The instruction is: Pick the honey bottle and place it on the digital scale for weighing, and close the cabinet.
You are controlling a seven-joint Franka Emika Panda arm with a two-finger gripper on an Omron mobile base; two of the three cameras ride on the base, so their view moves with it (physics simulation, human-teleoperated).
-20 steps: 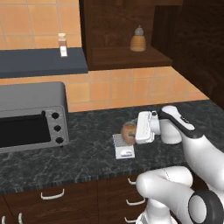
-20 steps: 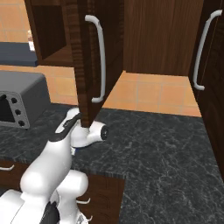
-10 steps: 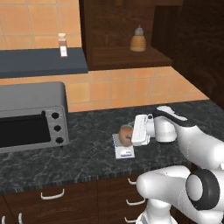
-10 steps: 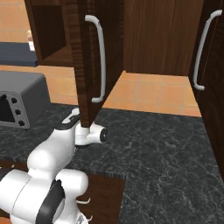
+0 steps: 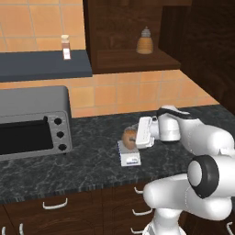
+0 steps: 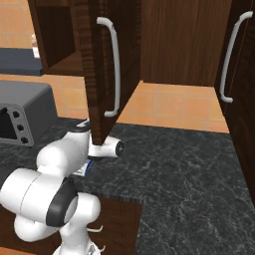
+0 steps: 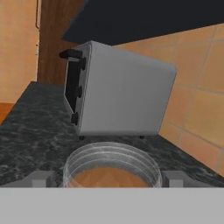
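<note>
Gripping the honey bottle (image 5: 130,136) over the digital scale (image 5: 129,156), pincer (image 5: 136,136) letting go tilted could tip it onto the countertop (image 5: 92,160).

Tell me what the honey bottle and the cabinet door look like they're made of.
Honey bottle: apparently clear glass or plastic; its see-through rim shows brown contents inside. Cabinet door: dark brown wood with streaky grain, matte. Its bar handle looks like pale, smooth metal, though that's uncertain in this render.

No writing, number or brand can be read. The white label on the slim bottle (image 5: 66,47) is too small to make out, and the digital scale (image 5: 129,158) display is blurred.
</note>
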